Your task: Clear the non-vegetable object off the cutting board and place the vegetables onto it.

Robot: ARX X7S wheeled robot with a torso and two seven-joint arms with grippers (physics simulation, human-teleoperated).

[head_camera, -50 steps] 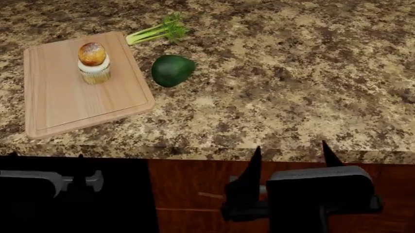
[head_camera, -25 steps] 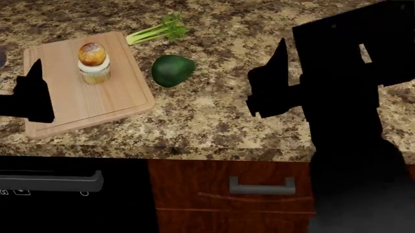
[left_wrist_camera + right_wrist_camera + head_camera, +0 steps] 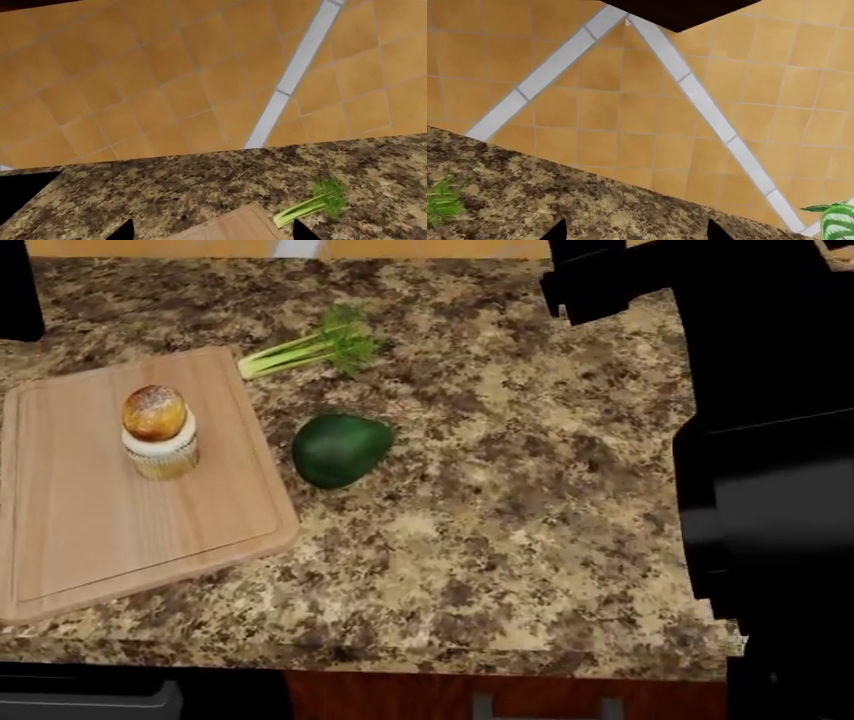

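The cupcake [image 3: 158, 432] stands upright on the light wooden cutting board [image 3: 80, 530] at the counter's left. Off the board's far right corner lies the celery stalk [image 3: 300, 350], and the dark green vegetable [image 3: 340, 448] rests just right of the board. My left gripper [image 3: 210, 232] is open and high over the board's far corner [image 3: 233, 227], with the celery [image 3: 313, 202] beside one fingertip. My right gripper [image 3: 635, 232] is open above bare counter near the back wall, and celery leaves [image 3: 440, 202] show at that view's edge. Neither gripper holds anything.
The speckled granite counter [image 3: 534, 520] runs to an orange tiled wall [image 3: 167, 75]. My black right arm [image 3: 761, 440] hides the counter's right side. A green leafy plant [image 3: 837, 220] stands by the wall. A drawer handle [image 3: 541, 708] shows below the counter's front edge.
Both arms have risen from below the counter edge and reached forward over the counter toward the back wall. The head view has tilted, so the objects sit lower. Nothing was grasped.
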